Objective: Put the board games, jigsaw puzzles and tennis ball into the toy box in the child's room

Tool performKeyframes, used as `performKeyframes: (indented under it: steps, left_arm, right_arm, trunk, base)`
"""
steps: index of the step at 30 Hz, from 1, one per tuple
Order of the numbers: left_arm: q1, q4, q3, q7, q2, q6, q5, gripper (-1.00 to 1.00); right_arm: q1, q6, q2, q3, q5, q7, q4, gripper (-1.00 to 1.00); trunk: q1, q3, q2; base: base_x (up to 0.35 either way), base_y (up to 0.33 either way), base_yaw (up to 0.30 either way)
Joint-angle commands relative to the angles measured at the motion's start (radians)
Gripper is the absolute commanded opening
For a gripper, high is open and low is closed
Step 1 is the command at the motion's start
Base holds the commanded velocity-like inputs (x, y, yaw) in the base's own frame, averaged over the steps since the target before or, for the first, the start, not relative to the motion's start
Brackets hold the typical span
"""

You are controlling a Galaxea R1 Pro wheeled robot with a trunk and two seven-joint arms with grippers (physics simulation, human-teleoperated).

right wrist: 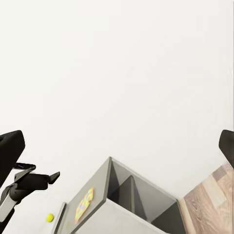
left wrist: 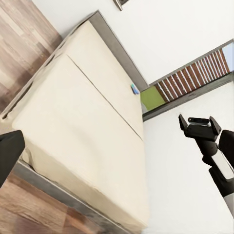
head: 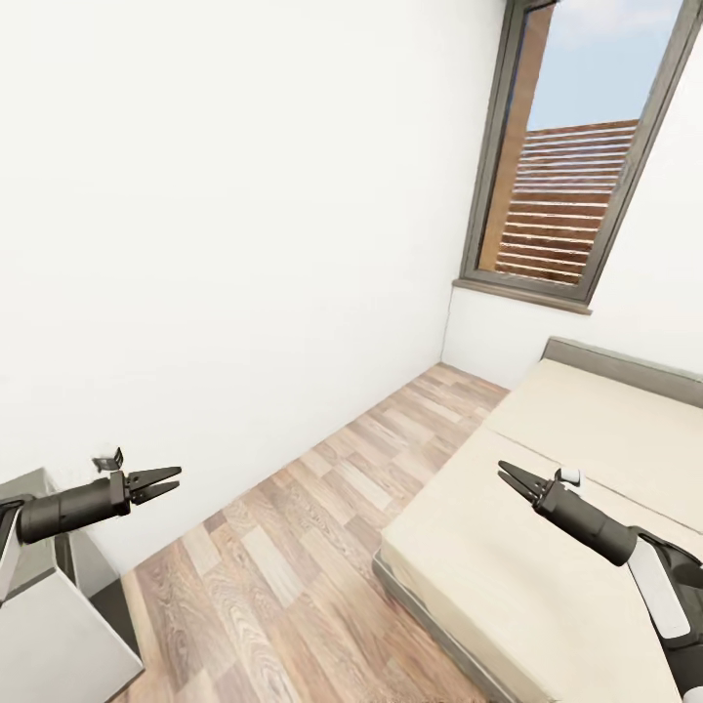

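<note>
The cream bed (head: 547, 508) lies to my right, with my right gripper (head: 501, 470) open in the air above its near half. My left gripper (head: 178, 478) hovers open over the wood floor, close to the grey end of the table (head: 59, 625). In the left wrist view a small blue and green object (left wrist: 135, 88), perhaps board games, rests on the bed (left wrist: 83, 126) near the headboard; the right gripper (left wrist: 197, 119) shows with fingers apart. On the table (right wrist: 97, 190) in the right wrist view lie a multicoloured jigsaw puzzle (right wrist: 84, 204) and the tennis ball (right wrist: 49, 217). The toy box is out of view.
A white wall runs along the left, with a strip of wood plank floor (head: 293, 547) between it and the bed. A tall grey-framed window (head: 576, 166) stands in the far corner above the grey headboard (head: 625, 363).
</note>
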Motion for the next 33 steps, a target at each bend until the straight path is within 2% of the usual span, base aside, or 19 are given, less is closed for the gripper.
performKeyframes:
  steps: [1,33]
  left_arm:
    - [0.0,0.0,0.0,-0.004,0.0,0.011,0.0,1.0]
    - [0.0,0.0,-0.001,-0.003,-0.001,0.01,-0.002,1.0]
  right_arm:
    - [-0.001,0.006,0.0,0.0,-0.004,0.001,0.0,1.0]
    - [-0.002,0.006,0.0,0.0,-0.003,-0.002,0.002,1.0]
  trunk:
    - [0.001,-0.003,-0.002]
    - [0.001,-0.019,-0.002]
  base:
    - [-0.001,0.0,-0.258]
    - [0.0,0.0,-0.258]
